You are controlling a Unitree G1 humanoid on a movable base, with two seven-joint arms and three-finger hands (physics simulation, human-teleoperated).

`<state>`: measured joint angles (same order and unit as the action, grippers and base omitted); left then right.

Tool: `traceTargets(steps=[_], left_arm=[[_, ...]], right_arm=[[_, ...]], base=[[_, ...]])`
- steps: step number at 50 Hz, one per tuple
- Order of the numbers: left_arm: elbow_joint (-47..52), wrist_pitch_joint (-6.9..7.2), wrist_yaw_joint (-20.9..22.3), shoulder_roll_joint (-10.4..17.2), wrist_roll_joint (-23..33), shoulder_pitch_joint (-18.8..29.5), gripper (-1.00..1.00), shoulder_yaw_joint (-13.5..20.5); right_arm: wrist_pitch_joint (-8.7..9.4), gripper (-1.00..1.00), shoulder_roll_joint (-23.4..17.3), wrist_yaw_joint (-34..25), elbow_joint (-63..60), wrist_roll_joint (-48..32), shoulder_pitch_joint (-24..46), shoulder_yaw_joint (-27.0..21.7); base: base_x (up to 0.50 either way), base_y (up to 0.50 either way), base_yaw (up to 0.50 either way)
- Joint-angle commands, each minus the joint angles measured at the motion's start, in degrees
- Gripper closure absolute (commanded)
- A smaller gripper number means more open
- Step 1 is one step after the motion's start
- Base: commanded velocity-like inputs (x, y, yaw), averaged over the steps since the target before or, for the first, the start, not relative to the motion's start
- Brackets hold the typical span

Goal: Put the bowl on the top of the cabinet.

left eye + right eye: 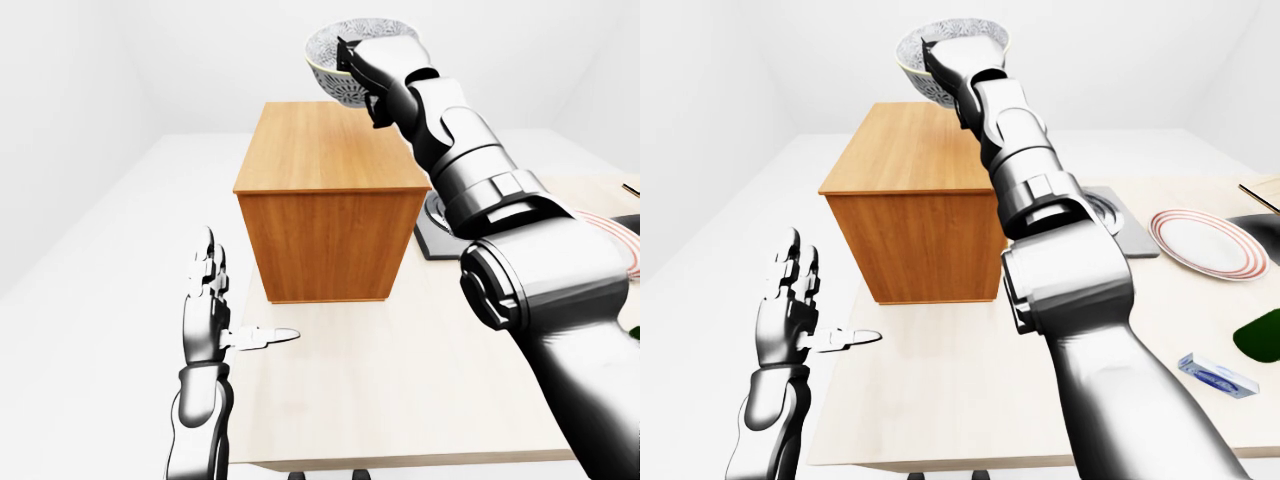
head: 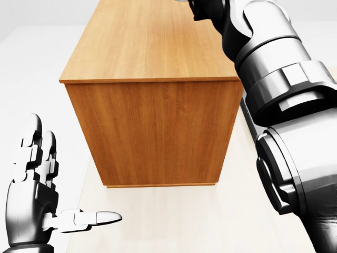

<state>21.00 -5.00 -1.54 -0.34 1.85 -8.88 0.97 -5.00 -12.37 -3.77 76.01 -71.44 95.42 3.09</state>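
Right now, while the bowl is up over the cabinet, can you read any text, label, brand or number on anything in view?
No readable text in any view.
Bowl, held in the right hand: patterned, no lettering visible.
Cabinet: plain wood grain, no label.
Small blue-and-white packet: has markings, but too small and blurred to read.
Striped plate: rim rings only, no writing.

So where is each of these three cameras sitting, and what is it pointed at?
Head view: on the head, tilted down at the cabinet; left hand low left, right arm at right.
Left-eye view: on the head, looking ahead; right hand holds the bowl above the cabinet.
Right-eye view: its twin, also catching a plate.
All three share the cabinet and both arms.
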Motion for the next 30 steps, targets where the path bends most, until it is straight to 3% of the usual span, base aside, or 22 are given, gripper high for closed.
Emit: traceTargets(steps=[1, 30], left_arm=[[0.32, 0.00, 0.02, -0.03, -0.05, 0.08, -1.00, 0.09], [0.01, 0.00, 0.05, 0.00, -0.05, 0.03, -1.00, 0.04]], right_arm=[[0.00, 1.00, 1.99, 1.55, -1.14, -2.57, -1.96, 0.50], [0.00, 1.00, 4.47, 3.16, -1.48, -3.79, -6.01, 1.36]], base=[[0.00, 0.00, 0.00], [0.00, 0.00, 0.00]])
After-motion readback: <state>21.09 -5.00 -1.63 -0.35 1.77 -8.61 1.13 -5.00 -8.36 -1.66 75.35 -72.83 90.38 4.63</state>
